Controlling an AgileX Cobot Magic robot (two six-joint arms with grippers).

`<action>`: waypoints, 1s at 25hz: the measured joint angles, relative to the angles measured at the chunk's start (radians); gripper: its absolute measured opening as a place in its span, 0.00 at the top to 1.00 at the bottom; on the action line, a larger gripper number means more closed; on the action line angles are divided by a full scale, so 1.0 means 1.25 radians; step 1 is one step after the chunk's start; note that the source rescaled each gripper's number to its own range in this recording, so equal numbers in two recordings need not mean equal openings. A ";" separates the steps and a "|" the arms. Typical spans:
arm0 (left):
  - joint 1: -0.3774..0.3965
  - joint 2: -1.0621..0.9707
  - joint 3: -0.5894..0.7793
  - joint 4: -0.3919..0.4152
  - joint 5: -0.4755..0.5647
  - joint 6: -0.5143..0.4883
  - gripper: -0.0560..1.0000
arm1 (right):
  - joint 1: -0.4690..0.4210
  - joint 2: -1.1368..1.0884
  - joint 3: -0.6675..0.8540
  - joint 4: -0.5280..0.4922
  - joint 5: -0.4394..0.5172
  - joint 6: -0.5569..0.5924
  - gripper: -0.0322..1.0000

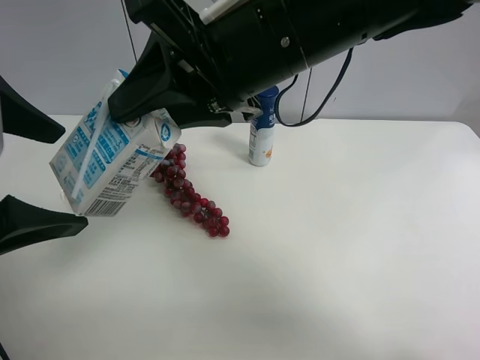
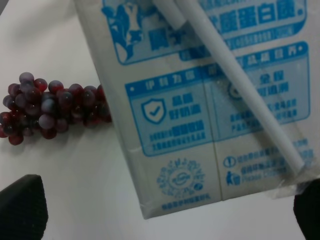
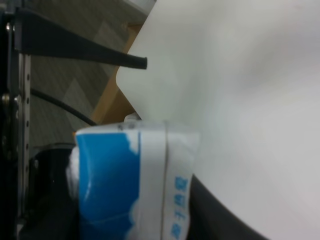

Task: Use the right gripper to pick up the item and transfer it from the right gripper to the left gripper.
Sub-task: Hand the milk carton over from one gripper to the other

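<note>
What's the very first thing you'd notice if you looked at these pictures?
The blue and white milk carton jumps out first: the right hand holds it by its top, tilted in the air, just in front of the open left hand. Next come the dark red grapes lying on the white table, with a small bottle standing upright behind them.

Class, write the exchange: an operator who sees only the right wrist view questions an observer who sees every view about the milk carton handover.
Operator: Has the left gripper closed on the carton yet?
Observer: No. It is open, with its jaws standing either side of the carton's lower end.
Operator: What else is out there?
Observer: A bunch of dark red grapes lies on the table, close by the carton.
</note>
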 joint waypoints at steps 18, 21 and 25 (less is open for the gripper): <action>0.000 0.000 -0.009 0.006 0.047 -0.001 0.00 | 0.005 0.007 -0.033 0.011 0.005 -0.006 0.97; 0.000 0.000 -0.009 -0.019 0.039 -0.001 0.00 | 0.005 0.007 -0.033 0.011 -0.001 -0.006 0.97; 0.000 0.003 -0.009 -0.049 0.023 0.000 0.00 | 0.005 0.007 -0.033 0.013 -0.013 -0.006 0.97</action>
